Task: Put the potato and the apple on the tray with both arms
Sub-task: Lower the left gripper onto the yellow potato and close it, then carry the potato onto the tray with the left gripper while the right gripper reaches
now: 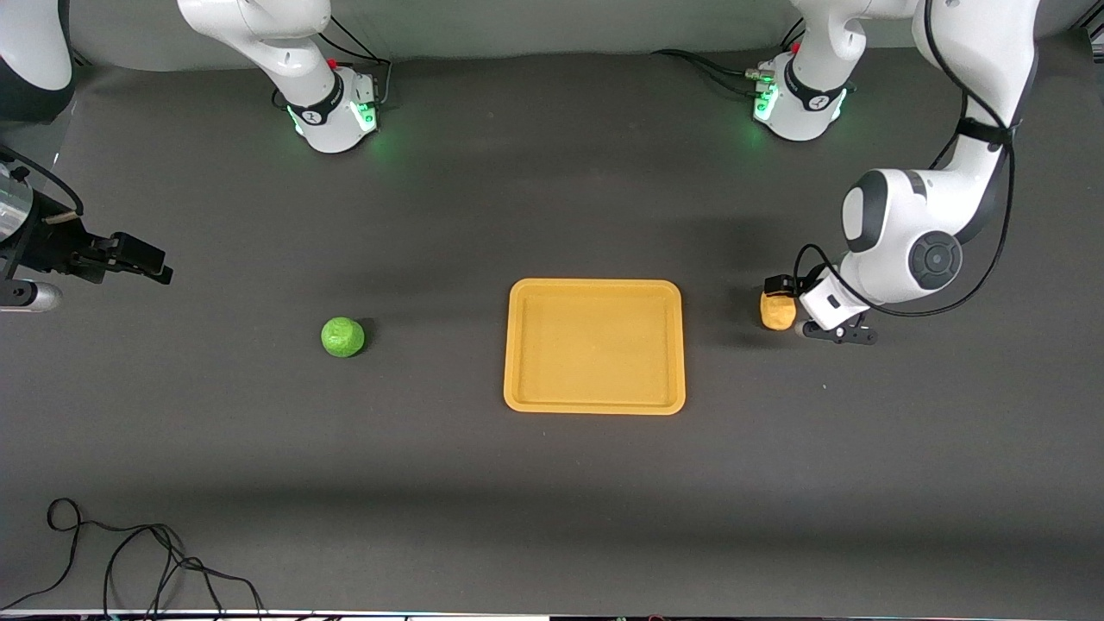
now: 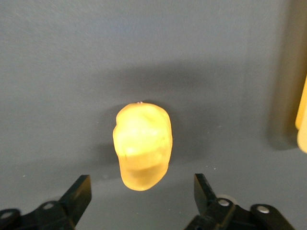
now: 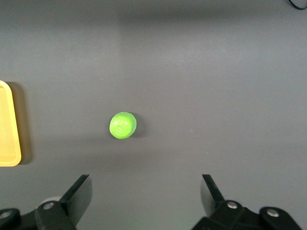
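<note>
Currently my left tool (image 2: 142, 194) sits low, fingers spread wide, nothing gripped, at the potato (image 1: 778, 311) beside the tray (image 1: 594, 404). Likely light, stiff, bumpy; I'd pinch its narrow middle. Right tool (image 3: 146, 191) hangs wide and empty above the counter (image 1: 552, 483), the apple (image 1: 342, 336) well below it.

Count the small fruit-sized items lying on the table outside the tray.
2: a round bright-green apple toward the right arm's end, and an oval yellow-orange potato under the open left gripper. Neither is on the tray.

Dark grey table (image 1: 552, 483), tray (image 1: 594, 405), apple (image 1: 342, 336), potato (image 1: 777, 312), black cable (image 1: 129, 561)
</note>
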### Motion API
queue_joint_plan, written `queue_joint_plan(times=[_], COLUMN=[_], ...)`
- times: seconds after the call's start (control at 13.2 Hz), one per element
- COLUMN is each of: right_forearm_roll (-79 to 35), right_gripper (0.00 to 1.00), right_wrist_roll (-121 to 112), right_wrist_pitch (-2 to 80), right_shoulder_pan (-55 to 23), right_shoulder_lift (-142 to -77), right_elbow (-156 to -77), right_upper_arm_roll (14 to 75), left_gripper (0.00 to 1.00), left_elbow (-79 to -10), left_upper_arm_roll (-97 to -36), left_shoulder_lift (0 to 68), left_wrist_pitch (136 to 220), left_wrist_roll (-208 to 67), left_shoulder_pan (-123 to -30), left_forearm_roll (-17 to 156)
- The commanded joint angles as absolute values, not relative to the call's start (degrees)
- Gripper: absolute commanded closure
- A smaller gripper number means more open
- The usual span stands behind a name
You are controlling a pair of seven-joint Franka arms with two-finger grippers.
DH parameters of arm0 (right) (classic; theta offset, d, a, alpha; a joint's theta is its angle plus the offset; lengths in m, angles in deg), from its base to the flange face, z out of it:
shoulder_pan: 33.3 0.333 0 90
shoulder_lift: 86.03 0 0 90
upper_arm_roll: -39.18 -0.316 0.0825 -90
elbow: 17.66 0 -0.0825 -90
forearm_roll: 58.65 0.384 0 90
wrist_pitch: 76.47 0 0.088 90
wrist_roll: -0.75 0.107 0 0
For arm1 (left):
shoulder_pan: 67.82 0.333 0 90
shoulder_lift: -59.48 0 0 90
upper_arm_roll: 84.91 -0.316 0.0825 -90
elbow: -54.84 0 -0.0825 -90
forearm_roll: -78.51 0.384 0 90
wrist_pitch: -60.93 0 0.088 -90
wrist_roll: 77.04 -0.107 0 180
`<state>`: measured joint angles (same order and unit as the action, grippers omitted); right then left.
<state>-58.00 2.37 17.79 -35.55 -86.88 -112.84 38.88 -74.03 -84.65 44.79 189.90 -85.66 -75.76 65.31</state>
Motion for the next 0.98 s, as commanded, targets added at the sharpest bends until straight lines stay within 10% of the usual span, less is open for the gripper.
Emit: queue_joint_plan(times=[0.0, 0.08, 0.23, 0.45, 0.91], right_forearm_roll=[-57.94, -57.94, -57.94, -57.94, -57.94], right_gripper=[0.0, 0.0, 0.0, 0.0, 0.0], right_wrist_roll=[1.89, 1.89, 1.89, 1.89, 1.89], right_wrist_pitch=[16.69, 16.69, 16.69, 16.6, 16.69], right_shoulder_pan=[-34.79, -34.79, -34.79, -34.7, -34.79], right_shoulder_lift=[-87.18, -87.18, -87.27, -87.27, -87.27], right_elbow=[-111.79, -111.79, -111.79, -111.79, -111.88], right_upper_arm_roll=[39.71, 39.71, 39.71, 39.71, 39.71], left_gripper=[0.27, 0.27, 0.67, 0.97, 1.0], left_elbow=[-73.83, -73.75, -73.75, -72.43, -56.45], left_upper_arm_roll=[-85.0, -85.0, -85.0, -85.0, -81.84], left_shoulder_lift=[39.9, 38.57, 38.21, 40.83, 41.64], left_wrist_pitch=[192.74, 194.15, 194.87, 192.08, 180.89], left_wrist_roll=[-91.18, -91.45, -91.37, -91.28, -70.3], left_shoulder_pan=[-75.38, -76.08, -76.61, -75.91, -84.6], left_forearm_roll=[62.95, 62.52, 62.34, 62.34, 63.04])
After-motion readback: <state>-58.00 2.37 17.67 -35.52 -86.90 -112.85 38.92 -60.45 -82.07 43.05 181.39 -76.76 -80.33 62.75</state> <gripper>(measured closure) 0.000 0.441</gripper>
